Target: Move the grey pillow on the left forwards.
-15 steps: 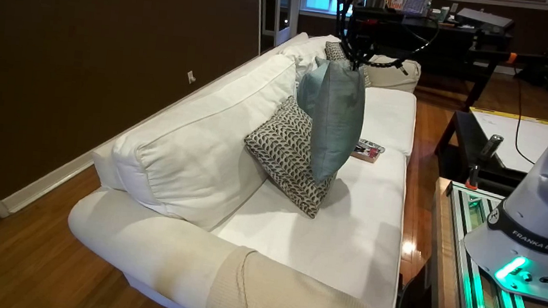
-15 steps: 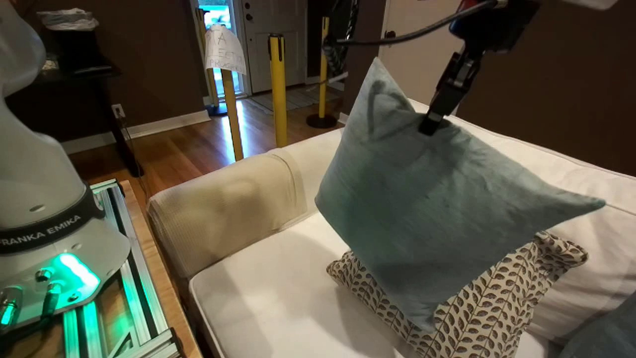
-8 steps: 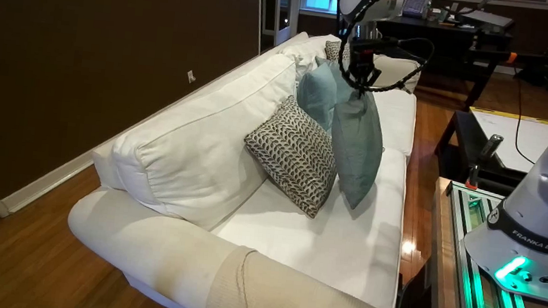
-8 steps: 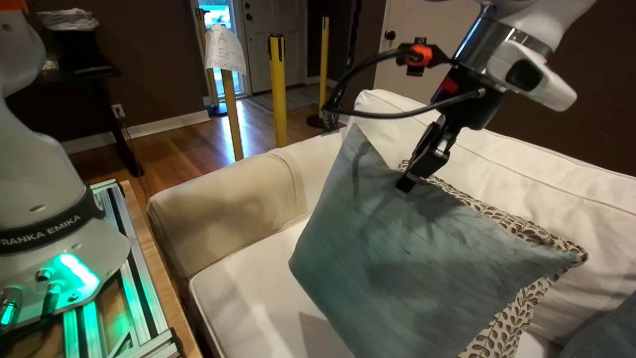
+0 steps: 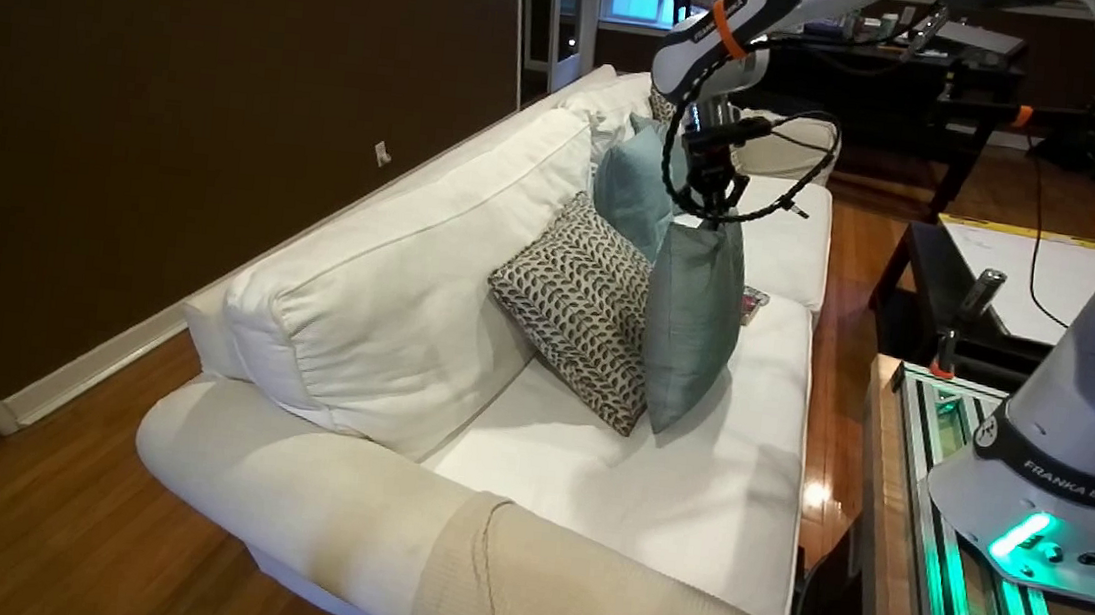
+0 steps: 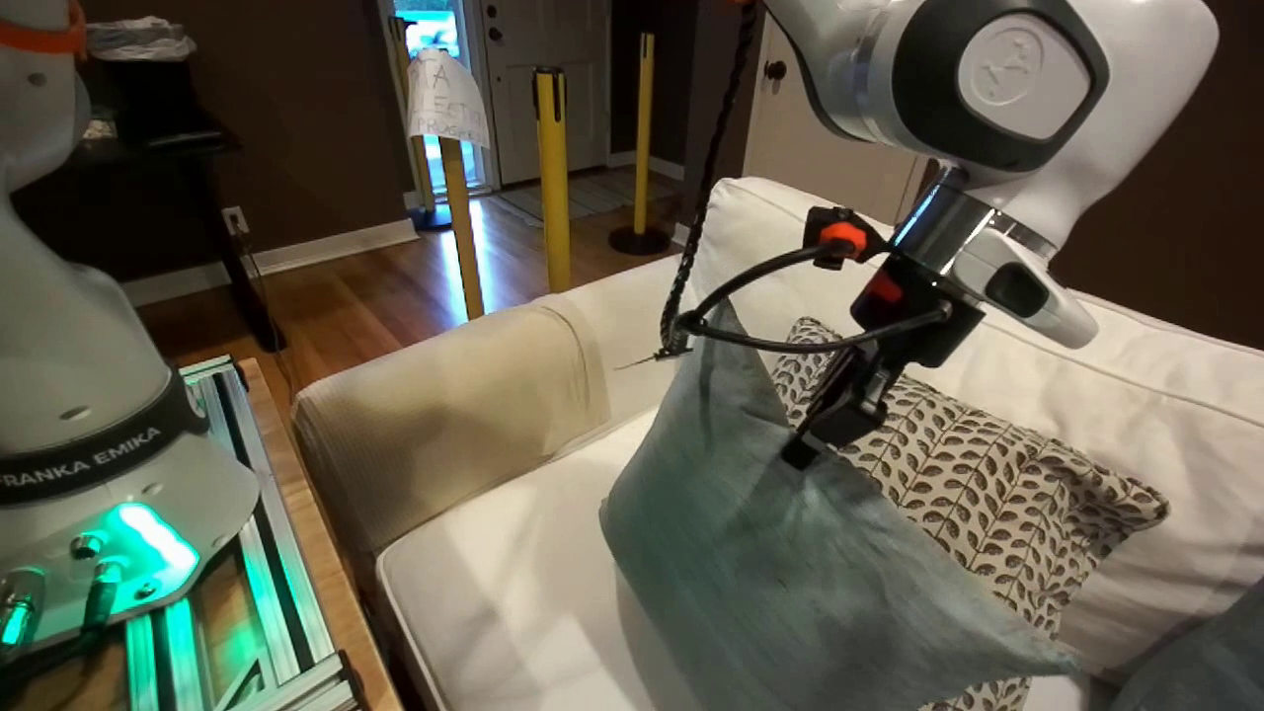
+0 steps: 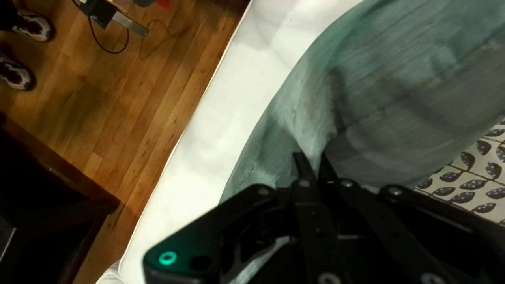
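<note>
The upper edge of the grey pillow (image 6: pixel 770 583) is clamped in the gripper (image 7: pixel 313 161), the jaws pressed together on its fabric. The pillow is held upright below the jaws, in front of the patterned pillow (image 6: pixel 987 484), its broad face turned toward it. Whether the two pillows touch cannot be told. The coming move, it is judged, must be aimed forward, away from the patterned pillow.

the grey pillow (image 6: pixel 780 563) is smooth, faintly sheeny cloth, the sofa (image 6: pixel 494 553) matt cloth, the floor (image 6: pixel 415 276) at ten o'clock in an exterior view glossy wood.
</note>
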Controlling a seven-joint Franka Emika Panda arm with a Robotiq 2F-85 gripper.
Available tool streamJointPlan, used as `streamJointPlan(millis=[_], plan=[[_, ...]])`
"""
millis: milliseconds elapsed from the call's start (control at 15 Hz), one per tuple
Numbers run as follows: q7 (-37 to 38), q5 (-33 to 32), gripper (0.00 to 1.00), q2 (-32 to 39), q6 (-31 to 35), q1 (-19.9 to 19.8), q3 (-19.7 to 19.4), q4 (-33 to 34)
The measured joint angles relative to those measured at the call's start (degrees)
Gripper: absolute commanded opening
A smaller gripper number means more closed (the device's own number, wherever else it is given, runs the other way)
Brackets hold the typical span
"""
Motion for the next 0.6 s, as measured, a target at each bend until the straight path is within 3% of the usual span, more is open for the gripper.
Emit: streamJointPlan(millis=[600], plan=[[3.2, -5.0, 0.02, 5.3, 0.1, 1.7, -1.5, 7.7]])
